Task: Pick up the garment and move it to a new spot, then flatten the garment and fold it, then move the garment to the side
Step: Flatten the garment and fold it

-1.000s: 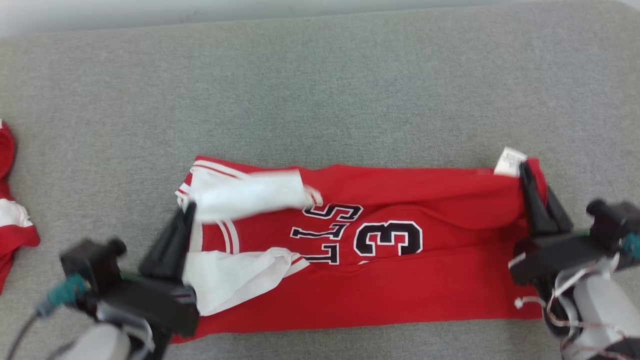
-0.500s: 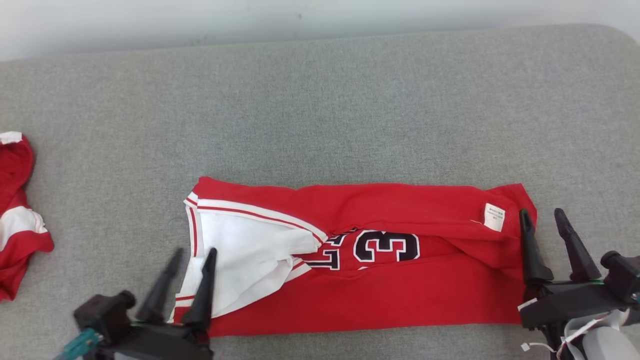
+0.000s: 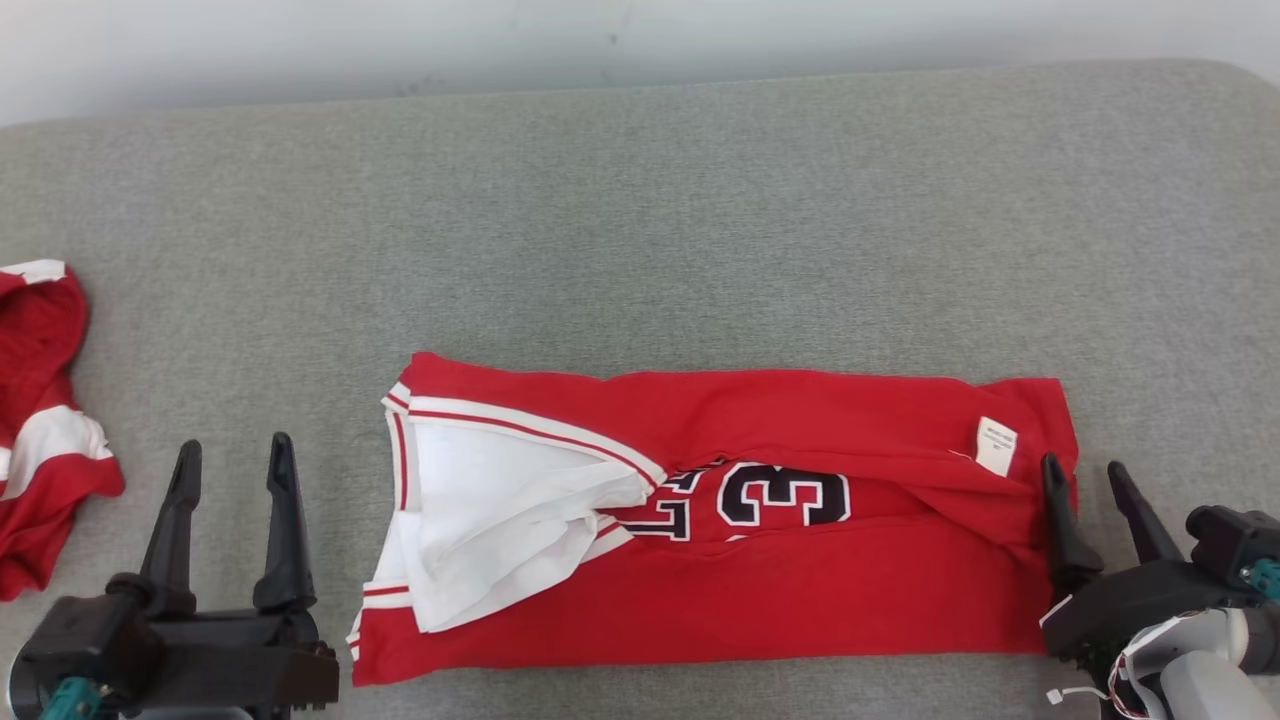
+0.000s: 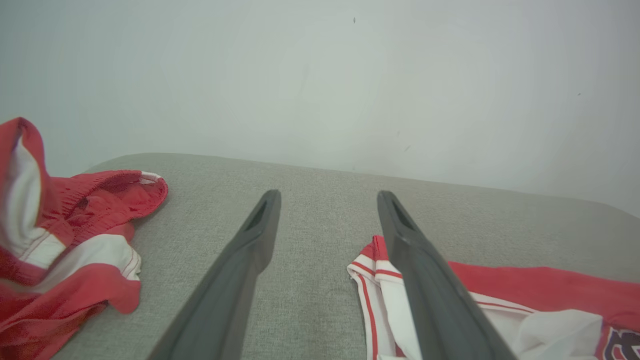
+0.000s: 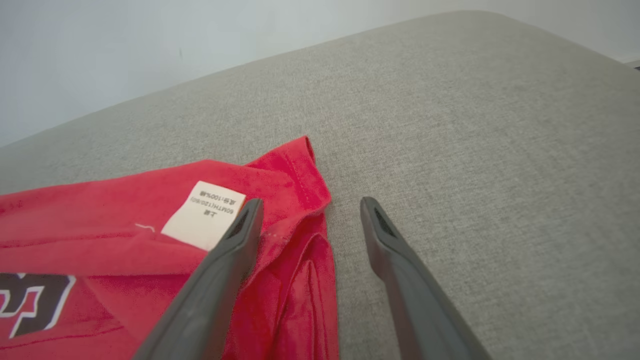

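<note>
Head view, starting well left of the garment (image 3: 800, 590): a second red-and-white piece of clothing (image 3: 45, 420) lies bunched on the grey padded surface (image 3: 640, 220). Between it and the garment's left edge stands the left gripper (image 3: 233, 442), fingers spread and empty, clear of the cloth. A second ago it was clamped on the white lining at that edge. Half a second ago it had let go but its fingers still overlapped the hem.

The garment lies flat across the near middle of the surface as a long red band. Its far edge is folded toward the robot and the white lining (image 3: 500, 500) is turned out at the left end. That far flap hung higher a second ago, while both ends were held. It now rests on the layer below and covers the tops of the lettering.

At the garment's right end the right gripper (image 3: 1082, 464) is released too. One finger lies over the red edge and the other over bare grey just beyond it. A second ago it was pinched shut on that corner.

As for writing, a black, white-edged "3" (image 3: 785, 497) reads clearly mid-garment. The letter parts left of it are half hidden. Near the right end is a white label (image 3: 996, 445) whose print is too fine to read surely.
</note>
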